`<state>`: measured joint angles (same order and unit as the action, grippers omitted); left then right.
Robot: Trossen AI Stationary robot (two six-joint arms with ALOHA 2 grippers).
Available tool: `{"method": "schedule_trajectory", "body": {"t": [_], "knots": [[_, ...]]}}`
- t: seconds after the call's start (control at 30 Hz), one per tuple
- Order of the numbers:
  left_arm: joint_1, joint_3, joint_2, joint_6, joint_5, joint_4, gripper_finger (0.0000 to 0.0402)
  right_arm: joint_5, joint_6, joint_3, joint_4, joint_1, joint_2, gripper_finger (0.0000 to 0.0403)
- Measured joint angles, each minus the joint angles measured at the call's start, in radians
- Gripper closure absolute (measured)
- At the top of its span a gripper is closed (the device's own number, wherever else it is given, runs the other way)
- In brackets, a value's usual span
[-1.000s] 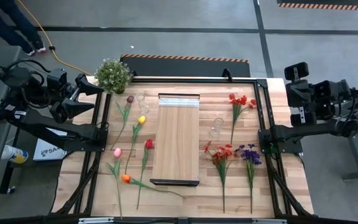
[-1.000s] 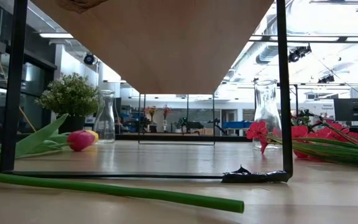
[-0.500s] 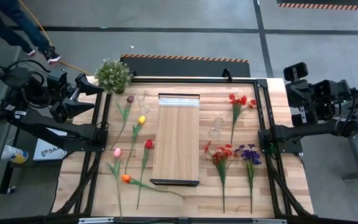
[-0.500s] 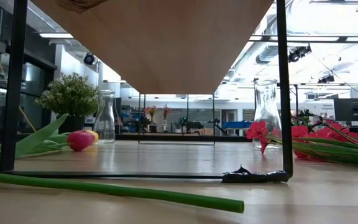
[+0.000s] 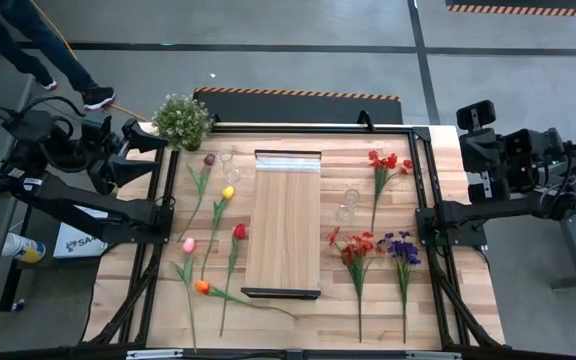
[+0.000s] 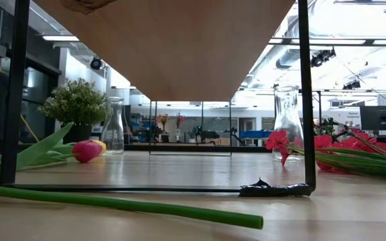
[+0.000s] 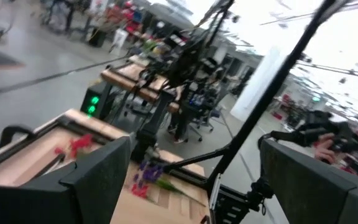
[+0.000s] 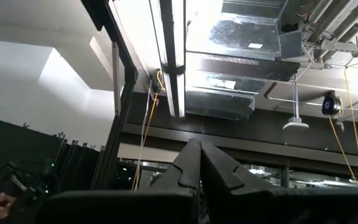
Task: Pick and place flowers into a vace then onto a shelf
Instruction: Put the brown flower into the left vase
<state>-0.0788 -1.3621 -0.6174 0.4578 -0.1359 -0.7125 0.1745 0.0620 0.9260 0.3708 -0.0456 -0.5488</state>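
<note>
Left gripper [image 5: 140, 150] sits at the upper left of the high view, off the table's left edge, fingers spread wide and holding nothing. Right gripper [image 5: 476, 150] waits at the upper right, beyond the right edge, fingers pressed together and empty.

Flowers lie flat on the table [image 5: 298, 310], well apart from both grippers. Left group, nearer the left gripper: maroon tulip [image 5: 209, 159], yellow tulip [image 5: 228, 192], pink tulip [image 5: 188, 245], red tulip [image 5: 239, 232], orange tulip [image 5: 201, 287], all on long green stems. Right group: 2 red sprays [image 5: 386, 160] and [image 5: 357, 243], plus a purple cluster [image 5: 401, 248].

Shelf [image 5: 285, 224] lies between the 2 groups at frame centre: long light-wood board, pale strip at its upper end, dark edge at its lower end.

2 clear glass vases: one [image 5: 229, 163] beside the maroon tulip, one [image 5: 348, 205] just right of the shelf.

Writing: white label [image 5: 76, 241] under the left arm, letters partly hidden, unreadable.
</note>
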Motion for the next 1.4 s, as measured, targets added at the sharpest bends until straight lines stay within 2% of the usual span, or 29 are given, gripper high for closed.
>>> {"method": "schedule_trajectory", "body": {"t": [0.37, 0.6, 0.9, 1.07, 1.27, 1.4], "knots": [[0.000, 0.000, -0.011, 0.046, -0.039, -0.046, 0.0009, -0.015, -0.019, 0.000, -0.020, 0.000, 0.000, 0.0402], [0.000, 0.000, -0.016, 0.045, -0.027, -0.045, 0.0009, -0.100, -0.036, 0.000, -0.038, 0.000, 0.000, 0.0402], [0.000, 0.000, -0.036, 0.041, -0.086, -0.037, 0.0009, -0.173, -0.036, 0.000, -0.088, 0.000, -0.003, 0.0402], [0.000, 0.000, -0.048, 0.044, -0.152, -0.085, 0.0009, -0.236, -0.036, 0.000, -0.104, 0.000, -0.003, 0.0402], [0.000, 0.000, -0.063, 0.045, -0.214, -0.184, 0.0009, -0.240, -0.036, 0.000, -0.146, 0.000, -0.003, 0.0402], [0.000, 0.000, -0.075, 0.056, -0.221, -0.232, 0.0009, -0.283, -0.036, 0.000, -0.154, 0.000, -0.003, 0.0402]]}}
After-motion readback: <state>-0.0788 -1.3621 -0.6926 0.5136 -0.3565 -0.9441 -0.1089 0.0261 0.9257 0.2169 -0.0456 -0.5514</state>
